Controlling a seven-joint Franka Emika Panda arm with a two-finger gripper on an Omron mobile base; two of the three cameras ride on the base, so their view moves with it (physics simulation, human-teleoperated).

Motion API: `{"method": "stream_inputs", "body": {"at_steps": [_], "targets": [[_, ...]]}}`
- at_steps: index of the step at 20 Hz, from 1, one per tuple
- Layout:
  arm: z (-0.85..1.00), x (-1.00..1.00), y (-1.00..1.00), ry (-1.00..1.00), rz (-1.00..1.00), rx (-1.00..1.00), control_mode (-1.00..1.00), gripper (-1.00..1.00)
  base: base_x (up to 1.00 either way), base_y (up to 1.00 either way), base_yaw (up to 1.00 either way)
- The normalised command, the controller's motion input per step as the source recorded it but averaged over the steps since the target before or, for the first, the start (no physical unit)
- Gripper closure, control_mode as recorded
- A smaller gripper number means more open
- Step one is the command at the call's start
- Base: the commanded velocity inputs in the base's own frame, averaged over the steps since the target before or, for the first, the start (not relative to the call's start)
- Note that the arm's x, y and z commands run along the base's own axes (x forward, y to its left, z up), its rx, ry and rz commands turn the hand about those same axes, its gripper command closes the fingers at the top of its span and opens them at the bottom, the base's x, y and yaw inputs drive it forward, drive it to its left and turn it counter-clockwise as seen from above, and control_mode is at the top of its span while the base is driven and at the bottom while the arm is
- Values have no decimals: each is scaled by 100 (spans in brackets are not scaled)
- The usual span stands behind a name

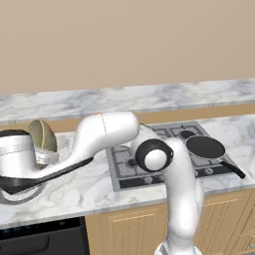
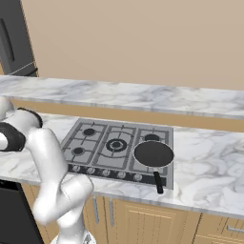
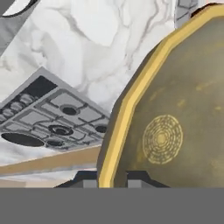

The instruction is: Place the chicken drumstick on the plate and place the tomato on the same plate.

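Tool [image 3: 111,181] clamped on tilted bowl [image 3: 175,113]

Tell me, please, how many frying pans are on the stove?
1: the black frying pan sits on the stove's front-right burner, handle pointing toward the counter edge. None seems hidden.

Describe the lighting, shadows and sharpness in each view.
Left base view: flat even light, soft shadow under the arm on the counter, no glare; tilted bowl crisp. Right base view: equally even, frying pan matte black, faint shadow beside it. Hand view: bowl very close, slightly pixelated, stove tilted by the camera's roll.
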Motion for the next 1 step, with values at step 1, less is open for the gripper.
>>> {"method": "stream_inputs", "body": {"at_steps": [1], "targets": [[15,-27,-59,0,-3,31,-100,100,0,0,0]]}}
